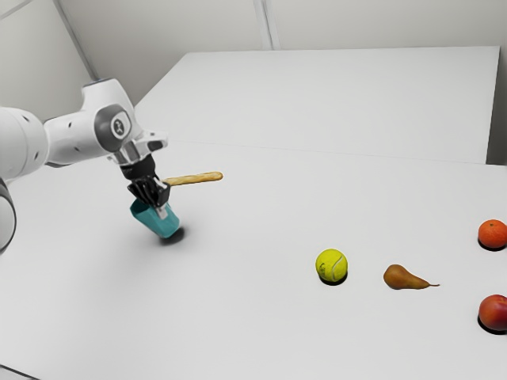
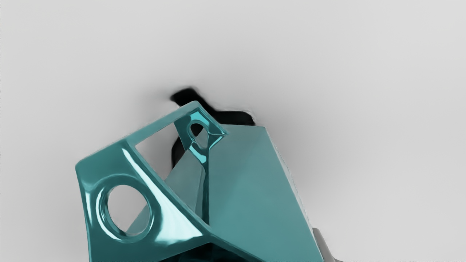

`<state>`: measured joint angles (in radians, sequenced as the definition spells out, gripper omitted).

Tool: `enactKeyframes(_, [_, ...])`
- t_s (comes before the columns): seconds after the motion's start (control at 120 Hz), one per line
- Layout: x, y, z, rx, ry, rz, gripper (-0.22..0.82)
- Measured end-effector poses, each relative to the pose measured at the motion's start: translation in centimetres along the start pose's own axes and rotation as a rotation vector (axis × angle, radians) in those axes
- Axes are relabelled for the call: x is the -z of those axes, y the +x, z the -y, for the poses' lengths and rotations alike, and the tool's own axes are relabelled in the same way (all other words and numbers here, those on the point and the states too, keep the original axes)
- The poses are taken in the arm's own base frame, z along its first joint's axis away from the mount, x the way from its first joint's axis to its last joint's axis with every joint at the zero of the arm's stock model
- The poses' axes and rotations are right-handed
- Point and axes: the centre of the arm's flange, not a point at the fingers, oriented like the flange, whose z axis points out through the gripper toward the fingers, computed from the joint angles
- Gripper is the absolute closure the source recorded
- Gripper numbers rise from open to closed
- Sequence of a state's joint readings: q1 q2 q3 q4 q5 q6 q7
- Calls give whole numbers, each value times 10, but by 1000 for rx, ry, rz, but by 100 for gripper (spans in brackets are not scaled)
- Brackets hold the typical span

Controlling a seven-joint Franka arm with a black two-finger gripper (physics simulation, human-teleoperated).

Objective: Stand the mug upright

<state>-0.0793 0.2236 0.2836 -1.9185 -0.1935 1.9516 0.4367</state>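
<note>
Exterior view's left: looks to be pinching mug (image 1: 161, 223) by its wall in gripper (image 1: 157, 207), tilted, base low toward that view's right. Turn hand slowly to level base, set down softly, release only once flat; may topple otherwise. Keep clear of breadstick (image 1: 196, 179); farther right, ignore ball (image 1: 332, 265), pear (image 1: 402, 277).

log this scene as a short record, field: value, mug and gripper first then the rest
mug: teal, tilted, not upright
gripper: black, at the mug
task status: mug not set upright yet
bread: long thin stick, lying beyond the mug in the exterior view
ball: yellow-green tennis ball, toward the exterior view's right from the mug
pear: brown, lying on its side beside the ball
far fruits: orange and red fruit, near the exterior view's right edge
</note>
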Motion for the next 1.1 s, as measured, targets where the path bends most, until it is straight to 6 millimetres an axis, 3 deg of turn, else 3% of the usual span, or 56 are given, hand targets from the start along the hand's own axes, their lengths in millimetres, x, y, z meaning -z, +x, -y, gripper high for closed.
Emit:
enactKeyframes(0.192, [-2, -8, 3, 34, 45, 68, 78])
enactKeyframes(0.658, [-10, -25, -21, 97, 109, 253, 78])
enactKeyframes(1.1, [-41, -17, -33, 162, 133, 294, 78])
